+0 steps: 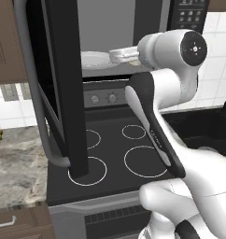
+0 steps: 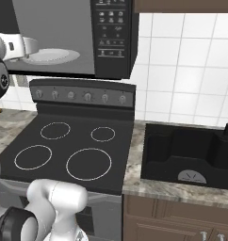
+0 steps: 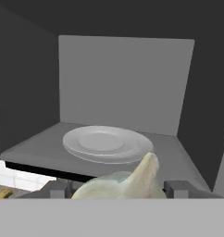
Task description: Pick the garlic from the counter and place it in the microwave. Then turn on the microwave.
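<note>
Garlic held at the mouth of the open microwave.

In the left base view the microwave (image 1: 110, 28) door (image 1: 63, 88) hangs open above the black stovetop (image 1: 115, 158), left of the arm reaching into the cavity; the marbled counter (image 1: 17, 168) lies left of the stovetop. In the hand view the fingers (image 3: 56, 189) are set wide and grip the garlic (image 3: 125, 183) between them, its pointed top tilted up toward the right, just in front of the microwave's floor. A white plate (image 3: 107, 143) rests on that floor, beyond the garlic. In the right base view the button panel (image 2: 111, 33) sits right of the cavity, and a black sink (image 2: 186, 160) lies right of the stovetop.
</note>
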Controlling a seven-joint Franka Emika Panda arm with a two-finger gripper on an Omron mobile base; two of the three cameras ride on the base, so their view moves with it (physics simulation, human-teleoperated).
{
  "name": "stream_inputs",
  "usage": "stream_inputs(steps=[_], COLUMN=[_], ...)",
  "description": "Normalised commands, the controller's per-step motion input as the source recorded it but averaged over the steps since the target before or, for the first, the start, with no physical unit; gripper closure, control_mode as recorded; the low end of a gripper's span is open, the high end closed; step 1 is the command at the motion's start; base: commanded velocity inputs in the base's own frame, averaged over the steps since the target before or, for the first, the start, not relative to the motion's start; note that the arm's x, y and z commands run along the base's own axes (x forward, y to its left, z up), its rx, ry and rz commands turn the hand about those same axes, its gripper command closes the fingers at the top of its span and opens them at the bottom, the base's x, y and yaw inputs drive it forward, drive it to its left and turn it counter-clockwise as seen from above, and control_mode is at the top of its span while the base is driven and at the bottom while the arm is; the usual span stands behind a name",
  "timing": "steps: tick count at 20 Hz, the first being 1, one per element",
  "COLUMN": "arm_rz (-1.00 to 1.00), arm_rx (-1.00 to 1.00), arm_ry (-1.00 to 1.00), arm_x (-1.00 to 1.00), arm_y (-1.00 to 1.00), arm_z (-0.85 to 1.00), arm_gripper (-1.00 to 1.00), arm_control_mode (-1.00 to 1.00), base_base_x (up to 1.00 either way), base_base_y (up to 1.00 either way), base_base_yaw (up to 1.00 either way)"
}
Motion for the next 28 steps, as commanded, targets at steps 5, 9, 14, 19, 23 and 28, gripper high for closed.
stream_inputs(steps=[5,9,14,19,23,28], arm_rz=[0.0,0.0,0.0,0.0,0.0,0.0], arm_rx=[0.0,0.0,0.0,0.0,0.0,0.0], arm_ry=[0.0,0.0,0.05,0.09,0.09,0.03], arm_x=[0.36,0.41,0.4,0.37,0.27,0.31], arm_y=[0.29,0.2,0.1,0.1,0.14,0.11], arm_z=[0.0,0.0,0.0,0.0,0.0,-0.02], arm_gripper=[1.0,1.0,1.0,1.0,1.0,1.0], arm_control_mode=[-1.0,-1.0,-1.0,-1.0,-1.0,-1.0], base_base_x=[0.0,0.0,0.0,0.0,0.0,0.0], base_base_y=[0.0,0.0,0.0,0.0,0.0,0.0], base_base_yaw=[0.0,0.0,0.0,0.0,0.0,0.0])
